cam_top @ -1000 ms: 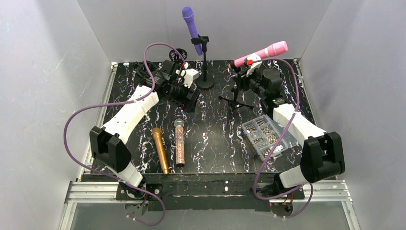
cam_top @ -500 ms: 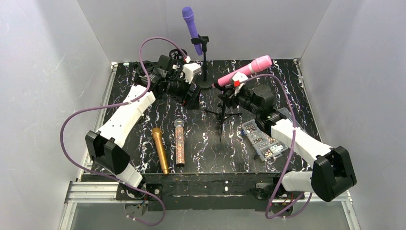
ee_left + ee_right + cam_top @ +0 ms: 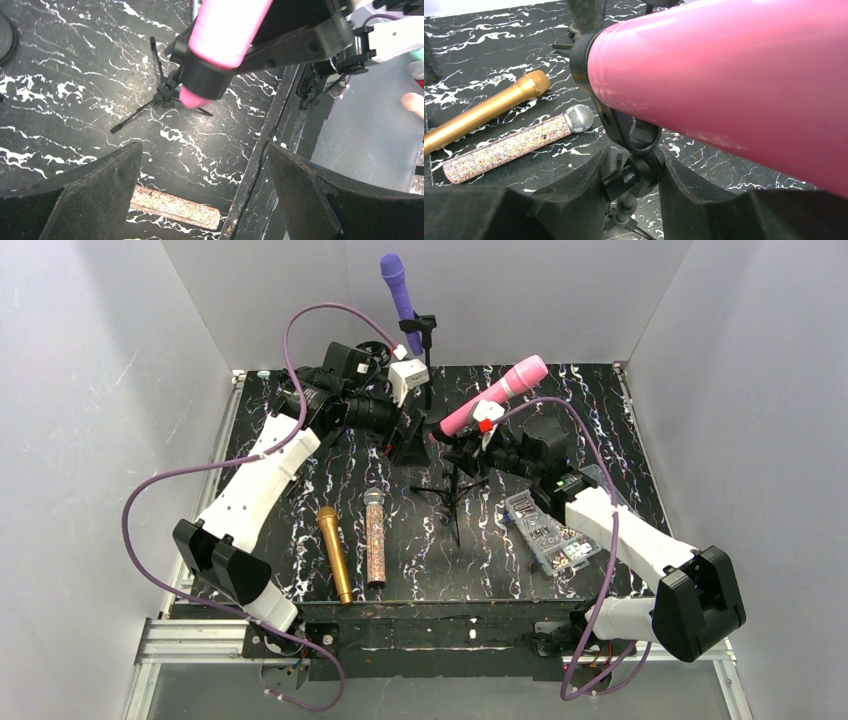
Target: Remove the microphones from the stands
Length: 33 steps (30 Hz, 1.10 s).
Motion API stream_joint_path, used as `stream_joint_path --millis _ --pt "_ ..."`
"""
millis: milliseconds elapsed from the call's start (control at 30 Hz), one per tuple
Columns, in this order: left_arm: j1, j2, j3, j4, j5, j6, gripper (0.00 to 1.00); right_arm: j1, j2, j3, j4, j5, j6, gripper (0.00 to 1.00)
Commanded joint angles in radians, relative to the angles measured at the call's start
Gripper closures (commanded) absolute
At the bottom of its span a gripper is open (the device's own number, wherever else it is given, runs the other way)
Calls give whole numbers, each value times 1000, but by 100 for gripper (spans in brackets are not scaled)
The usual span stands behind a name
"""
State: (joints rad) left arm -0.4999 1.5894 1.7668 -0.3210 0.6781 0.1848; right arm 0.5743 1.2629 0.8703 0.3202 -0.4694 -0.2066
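The pink microphone (image 3: 490, 398) sits tilted in the clip of a small black tripod stand (image 3: 455, 485), held up over the table's middle. My right gripper (image 3: 472, 445) is shut on the stand's swivel joint (image 3: 636, 175) just under the clip, with the pink body (image 3: 734, 75) filling the view above my fingers. My left gripper (image 3: 408, 437) is open and empty, just left of the microphone's tail end. In the left wrist view the tail (image 3: 225, 30) and the tripod legs (image 3: 160, 95) lie ahead of my open gripper (image 3: 204, 147).
A purple microphone (image 3: 398, 290) stands on a round-base stand (image 3: 430, 415) at the back. A gold microphone (image 3: 335, 552) and a glitter microphone (image 3: 374, 538) lie at the front left. A clear box of small parts (image 3: 548, 525) sits under my right forearm.
My right gripper has carried the stand and pink microphone left and toward the table's middle, tilting it. My left gripper has moved right, closer to the microphone's tail.
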Motion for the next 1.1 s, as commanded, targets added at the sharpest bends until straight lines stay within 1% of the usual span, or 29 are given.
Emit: stream_joint_path --millis 0,167,300,433,767,867,967,1067 --pt "-26 3 72 -67 70 46 2 18 15 48 -148 -73 -23 93" --pt "-41 20 97 -68 37 61 2 18 11 79 -206 -27 -40 72" --pt "-42 19 100 -69 20 69 2 18 -1 93 -236 -1 -44 61" --pt "-42 14 101 -69 11 73 2 18 -8 79 -226 2 -32 57" --pt "-43 3 88 -70 1 97 2 8 -19 27 -173 21 11 55" --pt "-45 10 95 -70 4 93 2 -4 -21 3 -144 18 51 49" --pt "-46 16 101 -70 8 93 2 -7 -30 -25 -118 6 68 39" --pt "-46 26 112 -69 7 94 2 -7 -36 -33 -108 -5 78 33"
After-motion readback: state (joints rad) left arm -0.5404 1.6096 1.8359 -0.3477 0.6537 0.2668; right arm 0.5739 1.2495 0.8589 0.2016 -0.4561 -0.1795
